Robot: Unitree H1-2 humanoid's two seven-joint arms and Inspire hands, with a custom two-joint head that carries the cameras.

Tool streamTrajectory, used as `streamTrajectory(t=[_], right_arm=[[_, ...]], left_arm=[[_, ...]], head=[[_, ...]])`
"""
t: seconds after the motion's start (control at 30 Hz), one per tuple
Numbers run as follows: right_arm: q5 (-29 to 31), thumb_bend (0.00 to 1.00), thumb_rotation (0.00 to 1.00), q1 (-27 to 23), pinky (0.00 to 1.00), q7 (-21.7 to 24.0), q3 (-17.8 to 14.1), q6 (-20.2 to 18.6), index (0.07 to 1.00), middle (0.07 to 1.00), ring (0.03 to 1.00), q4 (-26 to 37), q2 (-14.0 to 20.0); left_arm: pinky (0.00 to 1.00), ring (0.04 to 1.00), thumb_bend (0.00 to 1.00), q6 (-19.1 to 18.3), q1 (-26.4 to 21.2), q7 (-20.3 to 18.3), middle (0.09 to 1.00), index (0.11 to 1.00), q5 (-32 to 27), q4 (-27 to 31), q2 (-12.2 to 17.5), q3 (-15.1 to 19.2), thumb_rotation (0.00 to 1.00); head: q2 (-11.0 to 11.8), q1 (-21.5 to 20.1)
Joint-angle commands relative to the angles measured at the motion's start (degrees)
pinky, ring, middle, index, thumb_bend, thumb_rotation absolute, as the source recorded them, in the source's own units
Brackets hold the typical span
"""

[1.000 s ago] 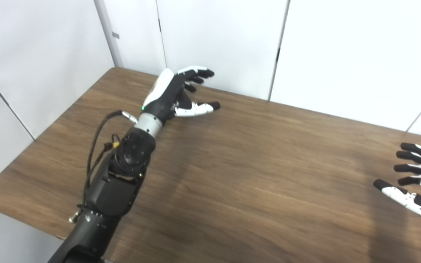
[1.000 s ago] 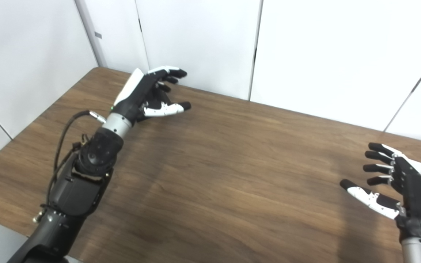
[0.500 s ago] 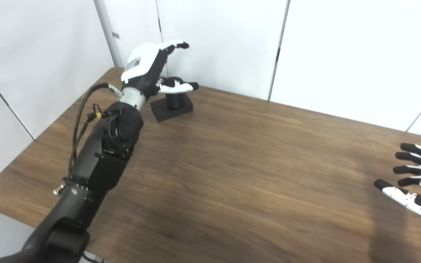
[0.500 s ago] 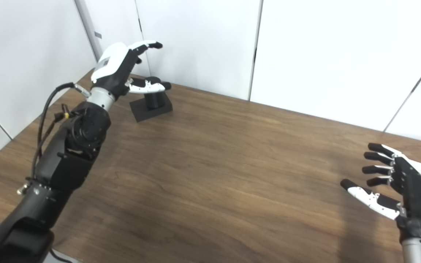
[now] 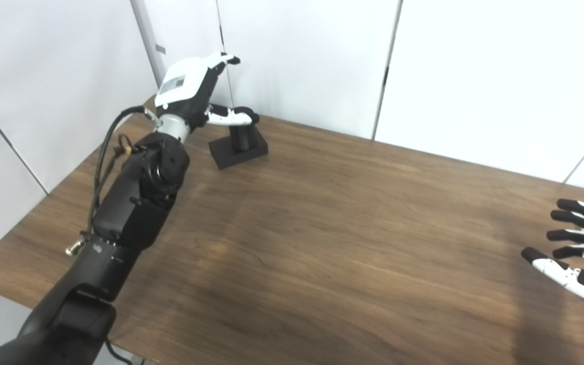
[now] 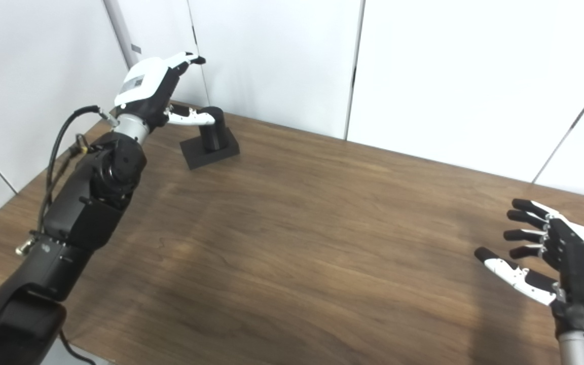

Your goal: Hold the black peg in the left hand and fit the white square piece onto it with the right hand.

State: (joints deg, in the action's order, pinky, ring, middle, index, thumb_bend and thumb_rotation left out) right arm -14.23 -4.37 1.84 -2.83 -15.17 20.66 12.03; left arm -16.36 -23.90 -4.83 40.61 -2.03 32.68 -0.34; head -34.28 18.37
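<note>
The left hand point(image 5: 190, 91) is covering part of the black peg point(image 5: 241, 137), so contact between its thumb and the peg's top is staying unclear. The right hand point(image 5: 583, 248) is running off the picture's right edge in the left eye view (wrist unseen).

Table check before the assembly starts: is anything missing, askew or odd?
Odd: no white square piece shows. The black peg on its square base stands upright, askew to the wooden table edge.
</note>
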Motion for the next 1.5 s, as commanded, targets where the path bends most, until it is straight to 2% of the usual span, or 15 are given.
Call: streamTrajectory(t=[0.0, 0.2, 0.5, 0.87, 1.1, 1.3, 1.47], right_arm=[[-0.3, 0.56, 0.0, -1.46, 0.48, -0.79, -0.44, 1.69, 0.74, 0.715, 0.608, 2.67, 0.12], [-0.07, 0.56, 0.0, -1.44, 0.47, -0.67, -0.55, 1.48, 0.737, 0.718, 0.61, 3.12, -0.03], [0.31, 0.56, 0.0, -1.29, 0.48, -0.53, -0.73, 1.2, 0.746, 0.723, 0.618, 3.72, -0.28], [0.18, 0.55, 0.0, -1.23, 0.48, -0.54, -0.82, 1.26, 0.745, 0.726, 0.623, 3.64, -0.39], [0.13, 0.55, 0.0, -1.16, 0.47, -0.6, -0.84, 1.35, 0.743, 0.722, 0.616, 3.68, -0.49], [0.46, 0.56, 0.0, -1.12, 0.47, -0.55, -0.97, 1.9, 0.731, 0.713, 0.606, 3.58, -0.39], [0.39, 0.56, 0.0, -1.13, 0.46, -0.51, -1.17, 1.18, 0.737, 0.719, 0.603, 4.03, -0.4]], left_arm=[[0.77, 0.942, 0.94, -0.54, -3.4, 1.08, 0.958, 0.879, 1.65, 0.04, 2.14, -0.02, 0.41], [0.83, 0.987, 0.97, -0.72, -4.2, 2.93, 0.966, 0.858, 3.24, -3.74, 2.46, -0.78, 0.44], [0.9, 1.0, 0.98, -6.05, -4.97, -1.95, 1.0, 0.873, 3.46, -5.5, 3.0, -2.65, 0.48], [0.9, 1.0, 1.0, -8.5, -5.28, -3.33, 1.0, 0.861, 3.05, -9.03, 3.29, -3.97, 0.51], [0.88, 1.0, 1.0, -8.33, -5.21, -3.94, 1.0, 0.854, 2.61, -11.37, 3.79, -5.11, 0.52], [0.9, 1.0, 0.99, -9.64, -4.99, -5.46, 1.0, 0.86, 2.21, -11.42, 3.67, -5.73, 0.5], [0.9, 1.0, 1.0, -9.81, -5.25, -5.13, 1.0, 0.856, 2.32, -12.84, 3.44, -6.3, 0.49]], head=[[-0.07, 0.03], [-0.08, -0.11], [-0.46, -0.1], [-0.72, -0.14], [-1.01, -0.27], [-1.15, -0.39], [-1.25, -0.59]])
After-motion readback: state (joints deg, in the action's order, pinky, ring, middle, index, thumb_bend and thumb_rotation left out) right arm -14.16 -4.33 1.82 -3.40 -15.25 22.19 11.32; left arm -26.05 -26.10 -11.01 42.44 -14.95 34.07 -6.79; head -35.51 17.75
